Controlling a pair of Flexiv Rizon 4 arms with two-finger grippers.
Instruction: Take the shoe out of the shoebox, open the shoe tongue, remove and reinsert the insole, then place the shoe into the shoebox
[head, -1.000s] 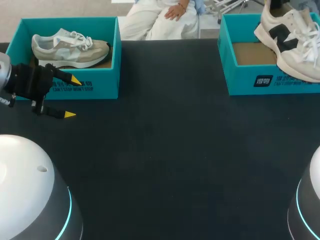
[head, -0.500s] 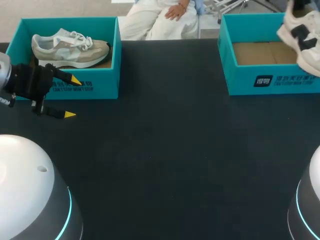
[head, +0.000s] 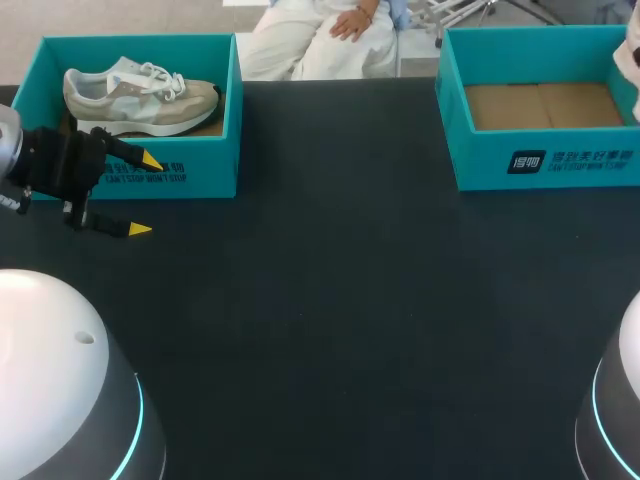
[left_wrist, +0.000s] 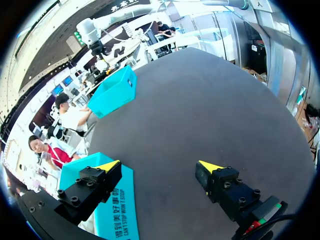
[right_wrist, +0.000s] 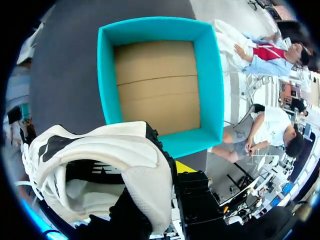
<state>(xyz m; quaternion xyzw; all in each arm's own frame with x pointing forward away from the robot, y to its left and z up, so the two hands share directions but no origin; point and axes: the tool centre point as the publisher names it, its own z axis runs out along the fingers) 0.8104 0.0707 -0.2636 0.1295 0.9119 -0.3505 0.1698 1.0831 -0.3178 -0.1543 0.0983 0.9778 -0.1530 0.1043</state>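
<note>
My right gripper is shut on the heel collar of a white shoe with black markings, held high to the right of the right teal shoebox. That box shows only its bare cardboard floor. In the head view only a sliver of this shoe shows at the right edge, beside the same box, and the right gripper itself is out of sight. My left gripper stands open and holds nothing, well above the table in front of the left teal shoebox. Nothing lies between its fingers.
A grey and beige shoe lies inside the left shoebox. The left box's front wall is right beside my left gripper. The dark tabletop stretches between the two boxes.
The white shoe has moved right, almost leaving the head view. The left arm has not moved.
</note>
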